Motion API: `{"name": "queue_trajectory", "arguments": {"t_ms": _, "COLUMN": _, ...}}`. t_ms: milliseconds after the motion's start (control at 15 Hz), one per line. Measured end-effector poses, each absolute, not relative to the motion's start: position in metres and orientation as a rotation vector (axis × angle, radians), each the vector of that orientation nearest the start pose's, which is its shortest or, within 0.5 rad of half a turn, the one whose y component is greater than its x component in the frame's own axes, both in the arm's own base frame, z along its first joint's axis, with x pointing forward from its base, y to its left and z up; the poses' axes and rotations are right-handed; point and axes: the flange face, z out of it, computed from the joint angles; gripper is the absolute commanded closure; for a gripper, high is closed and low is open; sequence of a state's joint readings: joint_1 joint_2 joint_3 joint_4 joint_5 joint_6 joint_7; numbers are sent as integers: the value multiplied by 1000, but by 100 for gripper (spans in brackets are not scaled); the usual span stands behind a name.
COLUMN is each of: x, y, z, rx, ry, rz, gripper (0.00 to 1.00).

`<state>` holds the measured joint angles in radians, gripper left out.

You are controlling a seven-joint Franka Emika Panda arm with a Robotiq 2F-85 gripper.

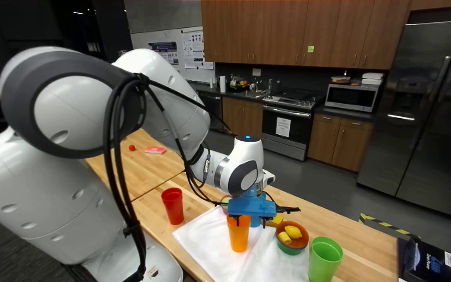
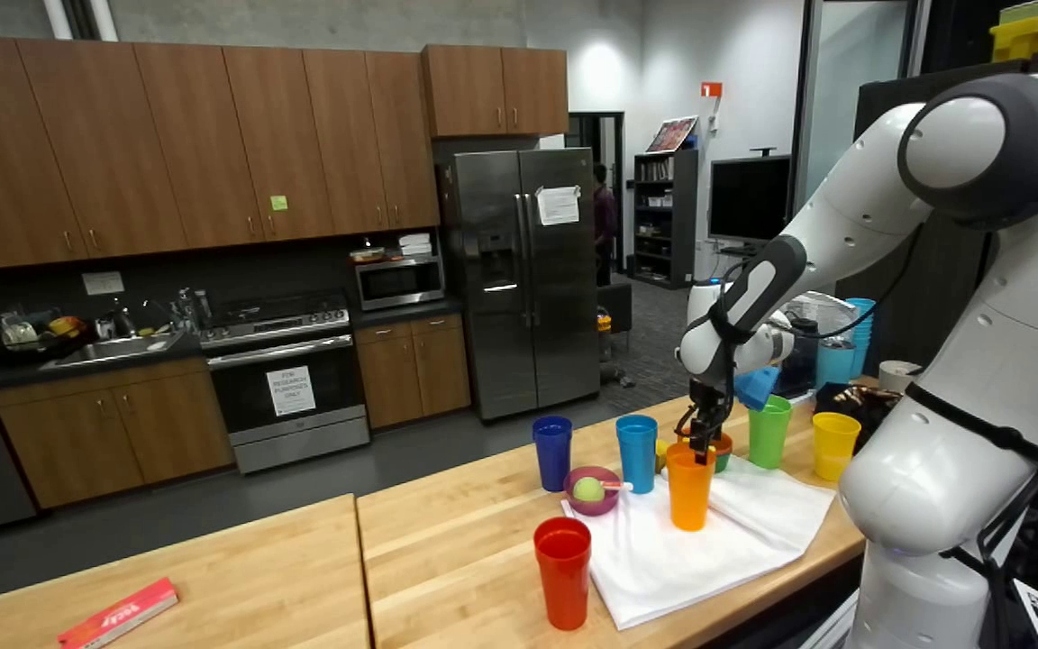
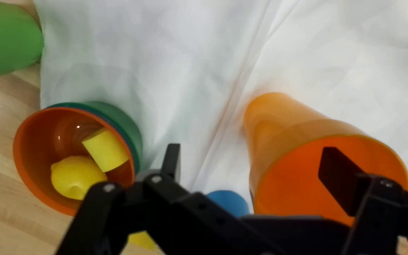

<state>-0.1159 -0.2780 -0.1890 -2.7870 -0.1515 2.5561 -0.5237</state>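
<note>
Leftmost from where I'm standing, in an exterior view, a flat red box (image 2: 118, 616) lies on the wooden tabletop (image 2: 258, 559). Past the seam in the wood a red cup (image 2: 563, 577) stands upright, with a dark blue cup (image 2: 553, 453) farther back. Near that I see a purple bowl (image 2: 593, 510) with a green ball (image 2: 588, 489) in it, and a light blue cup (image 2: 637, 455) just beside. The orange cup (image 2: 689, 491) comes next, upright on a white cloth (image 2: 645, 559), and the black claw (image 3: 251, 154) hangs right at its top. The claw's two fingers are spread wide apart: in the wrist view one is over the cup's mouth, the other outside it, above the cloth. I can't tell whether that first one dips below the rim. Near the cup, an orange bowl (image 3: 43, 138) sits nested in a green bowl (image 3: 128, 129), holding a lemon (image 3: 78, 177) and a yellow chunk (image 3: 106, 150). Farther right come a green cup (image 2: 769, 434), a yellow cup (image 2: 835, 446) and the big white arm (image 2: 852, 216).
</note>
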Motion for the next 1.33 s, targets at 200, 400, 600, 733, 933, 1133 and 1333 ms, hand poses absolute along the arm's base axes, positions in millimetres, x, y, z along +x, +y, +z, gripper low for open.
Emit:
{"name": "queue_trajectory", "arguments": {"t_ms": 200, "x": 371, "y": -100, "z": 290, "rx": -3149, "ry": -588, "rz": -95, "gripper": 43}}
{"name": "queue_trajectory", "arguments": {"t_ms": 400, "x": 376, "y": -93, "z": 286, "rx": -3151, "ry": -617, "rz": -125, "gripper": 68}}
{"name": "queue_trajectory", "arguments": {"t_ms": 600, "x": 379, "y": -84, "z": 285, "rx": -3168, "ry": -650, "rz": -122, "gripper": 91}}
{"name": "queue_trajectory", "arguments": {"t_ms": 733, "x": 383, "y": -81, "z": 288, "rx": -3207, "ry": -702, "rz": -136, "gripper": 100}}
{"name": "queue_trajectory", "arguments": {"t_ms": 933, "x": 382, "y": -89, "z": 296, "rx": -3239, "ry": -798, "rz": -109, "gripper": 99}}
{"name": "queue_trajectory", "arguments": {"t_ms": 1133, "x": 371, "y": -96, "z": 305, "rx": -3267, "ry": -877, "rz": 18, "gripper": 99}}
{"name": "queue_trajectory", "arguments": {"t_ms": 1333, "x": 361, "y": -99, "z": 312, "rx": -3265, "ry": -951, "rz": 152, "gripper": 99}}
